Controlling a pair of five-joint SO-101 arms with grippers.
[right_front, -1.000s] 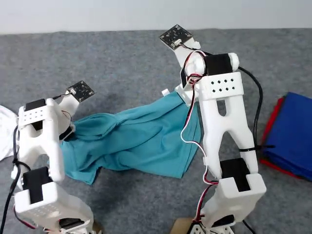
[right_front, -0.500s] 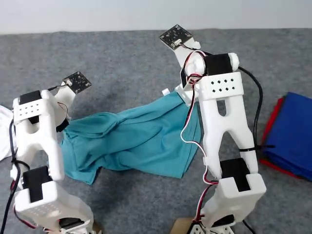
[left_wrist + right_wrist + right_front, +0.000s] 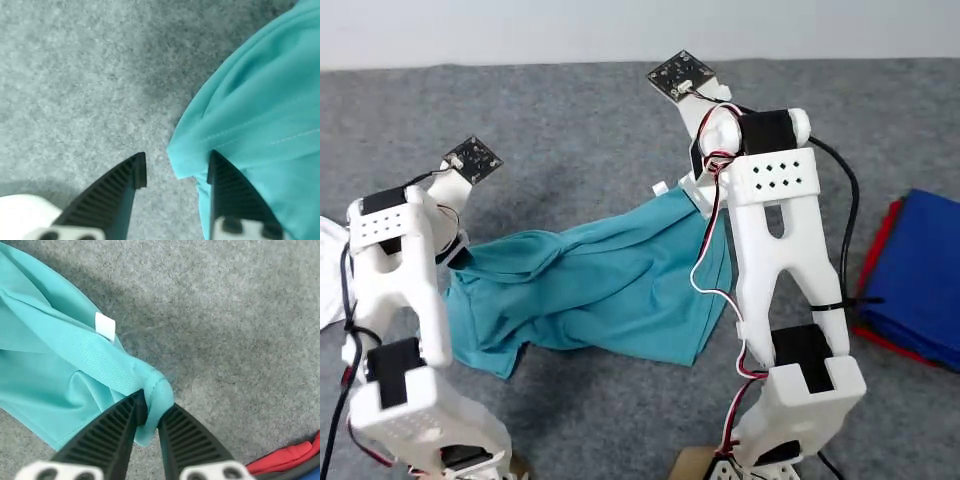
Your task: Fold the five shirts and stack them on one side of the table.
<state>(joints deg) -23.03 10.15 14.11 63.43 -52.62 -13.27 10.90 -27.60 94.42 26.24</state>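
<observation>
High view shows one teal shirt (image 3: 600,290), two stacked shirts (image 3: 920,270).

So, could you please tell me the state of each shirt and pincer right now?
teal shirt: unfolded and rumpled
right pincer: shut on the teal shirt's edge
left pincer: open, straddling the teal shirt's edge
blue shirt: folded, lying on the red shirt
</observation>
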